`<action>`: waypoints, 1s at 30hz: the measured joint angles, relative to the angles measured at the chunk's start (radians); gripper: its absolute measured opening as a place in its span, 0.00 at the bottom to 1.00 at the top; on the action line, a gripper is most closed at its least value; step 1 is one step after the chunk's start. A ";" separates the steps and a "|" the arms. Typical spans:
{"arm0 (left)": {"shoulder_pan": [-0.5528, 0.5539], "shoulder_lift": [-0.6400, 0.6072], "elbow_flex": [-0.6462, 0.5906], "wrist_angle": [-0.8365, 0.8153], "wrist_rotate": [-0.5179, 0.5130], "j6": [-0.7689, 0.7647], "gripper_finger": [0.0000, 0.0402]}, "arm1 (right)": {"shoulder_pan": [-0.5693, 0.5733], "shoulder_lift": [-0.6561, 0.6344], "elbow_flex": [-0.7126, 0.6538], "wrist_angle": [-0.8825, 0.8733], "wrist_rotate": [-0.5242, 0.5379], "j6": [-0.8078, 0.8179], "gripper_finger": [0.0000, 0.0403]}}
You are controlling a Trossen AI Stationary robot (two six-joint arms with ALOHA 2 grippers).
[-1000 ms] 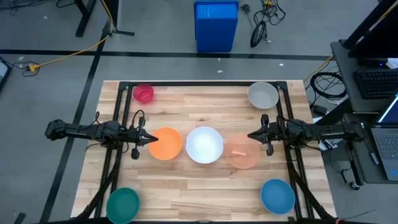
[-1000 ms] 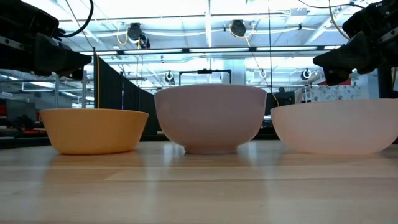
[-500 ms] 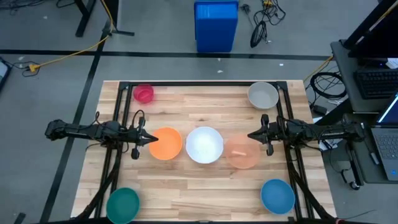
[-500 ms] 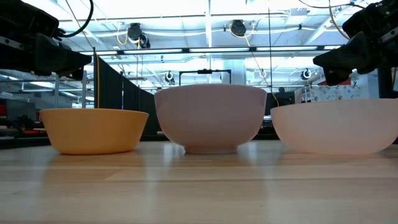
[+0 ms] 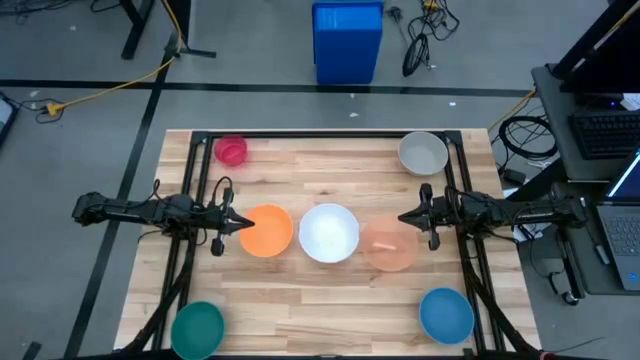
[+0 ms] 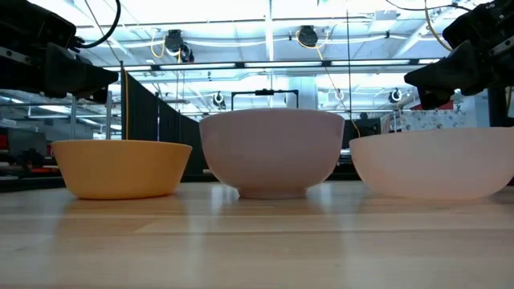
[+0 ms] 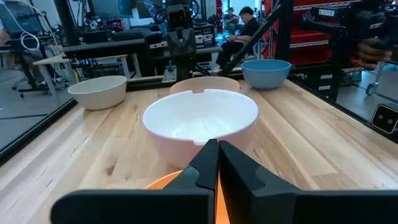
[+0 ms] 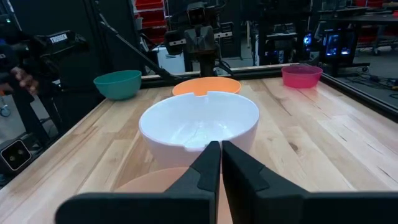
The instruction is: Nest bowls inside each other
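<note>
Seven bowls stand apart, each on its base on the wooden table. An orange bowl, a white bowl and a pale peach bowl form a row across the middle. A magenta bowl is far left, a grey bowl far right, a teal bowl near left, a blue bowl near right. My left gripper is shut, level, above the orange bowl's left rim. My right gripper is shut, level, above the peach bowl's right rim.
A tall blue bin stands on the floor beyond the far edge. Black frame rails run along both sides of the table under the arms. Bare wood lies between the middle row and the near and far edges. A person sits in the room behind.
</note>
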 joint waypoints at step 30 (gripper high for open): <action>0.000 0.000 0.000 0.002 -0.030 -0.001 0.00 | 0.000 0.000 0.000 0.037 0.000 0.029 0.00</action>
